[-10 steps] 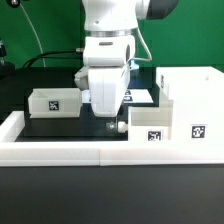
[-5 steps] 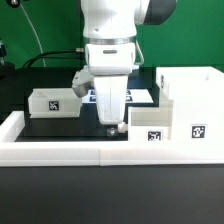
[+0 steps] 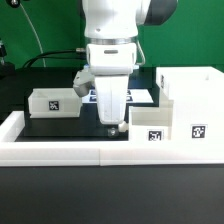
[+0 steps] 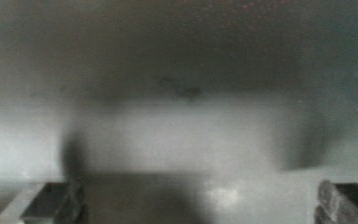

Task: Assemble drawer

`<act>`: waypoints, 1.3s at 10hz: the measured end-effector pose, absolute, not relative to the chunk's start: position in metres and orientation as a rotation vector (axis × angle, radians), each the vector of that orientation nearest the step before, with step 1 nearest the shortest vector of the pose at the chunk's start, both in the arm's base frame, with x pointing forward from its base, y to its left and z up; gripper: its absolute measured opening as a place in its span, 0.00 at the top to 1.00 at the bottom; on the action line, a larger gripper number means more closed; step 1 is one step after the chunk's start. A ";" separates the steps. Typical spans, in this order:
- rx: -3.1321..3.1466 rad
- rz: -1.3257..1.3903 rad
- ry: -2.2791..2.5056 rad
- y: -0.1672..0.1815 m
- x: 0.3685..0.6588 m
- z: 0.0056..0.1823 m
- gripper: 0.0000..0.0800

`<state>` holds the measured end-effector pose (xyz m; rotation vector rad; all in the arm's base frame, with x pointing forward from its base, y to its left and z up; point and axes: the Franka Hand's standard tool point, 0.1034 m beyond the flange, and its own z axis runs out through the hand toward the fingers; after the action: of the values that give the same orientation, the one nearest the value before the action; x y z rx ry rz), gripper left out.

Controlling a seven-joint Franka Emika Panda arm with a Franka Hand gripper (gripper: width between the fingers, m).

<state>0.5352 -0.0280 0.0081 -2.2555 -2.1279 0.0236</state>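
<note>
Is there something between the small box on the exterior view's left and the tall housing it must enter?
Yes. The gripper hangs low between that small box and the housing. The second small box also lies right at the side of the housing that faces it.

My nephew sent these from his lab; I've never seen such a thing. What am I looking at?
The white machine is a robot arm; its gripper points down over a black table. The sharp picture comes from a camera off the arm, the blurry one from a camera on its wrist. On the table stand white drawer parts: a tall housing, a small box against it, a second small box apart on the exterior view's left. The fingers look spread, holding nothing.
</note>
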 end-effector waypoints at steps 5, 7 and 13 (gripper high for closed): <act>-2.352 0.026 -2.030 -0.024 0.537 0.009 0.19; -2.354 0.027 -2.028 -0.025 0.537 0.009 0.19; -2.235 0.026 -2.162 -0.026 0.570 0.024 0.19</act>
<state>0.5700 -0.0260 0.0244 -2.2347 -2.1615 0.0262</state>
